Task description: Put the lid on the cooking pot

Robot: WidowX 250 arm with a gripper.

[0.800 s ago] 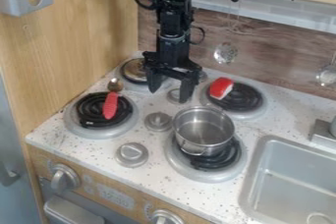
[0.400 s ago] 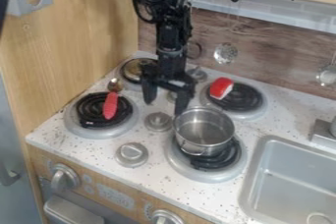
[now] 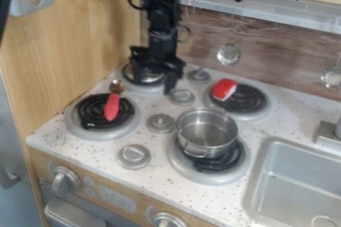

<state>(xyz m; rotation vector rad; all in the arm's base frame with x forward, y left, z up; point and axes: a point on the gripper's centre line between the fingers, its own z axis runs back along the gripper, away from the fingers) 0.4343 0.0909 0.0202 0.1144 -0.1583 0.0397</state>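
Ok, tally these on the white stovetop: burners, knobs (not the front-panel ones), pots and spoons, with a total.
Burners: 4 (front left, front right, back left, back right)
Knobs: 4
Pot: 1
Spoon: 1
Total: 10

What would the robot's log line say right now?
gripper: open, at lid | lid: on burner | pot: on another burner, lid off
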